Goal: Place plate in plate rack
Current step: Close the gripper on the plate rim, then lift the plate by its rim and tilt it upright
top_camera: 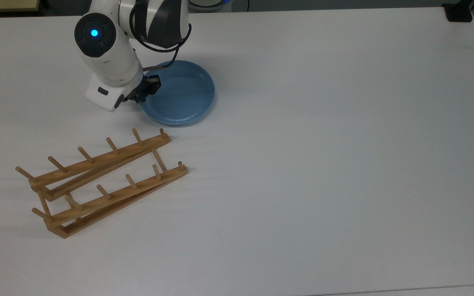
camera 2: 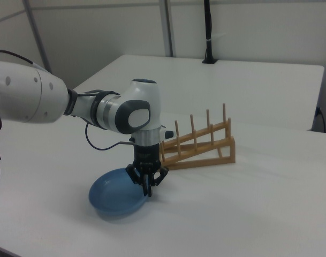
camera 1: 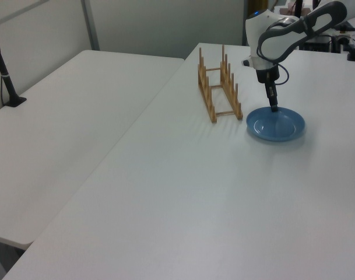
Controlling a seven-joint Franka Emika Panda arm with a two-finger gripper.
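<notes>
The light-blue plate (top_camera: pixel 183 92) lies on the white table, a little beyond the far end of the plate rack (top_camera: pixel 97 162). My gripper (top_camera: pixel 144 93) points down at the plate's rim on the top view's left, its fingers shut on that rim. In the right view the gripper (camera 2: pixel 148 190) pinches the near-right rim of the plate (camera 2: pixel 114 195), with the wooden rack (camera 2: pixel 197 152) standing just behind. The left view has the gripper (camera 1: pixel 274 108) at the far edge of the plate (camera 1: pixel 276 124), right of the rack (camera 1: pixel 207 96).
The white table (top_camera: pixel 303 164) stretches wide to the top view's right. A second white table (camera 1: pixel 66 116) adjoins it on the left view's left. A black post foot (top_camera: pixel 459 14) sits at the far right corner.
</notes>
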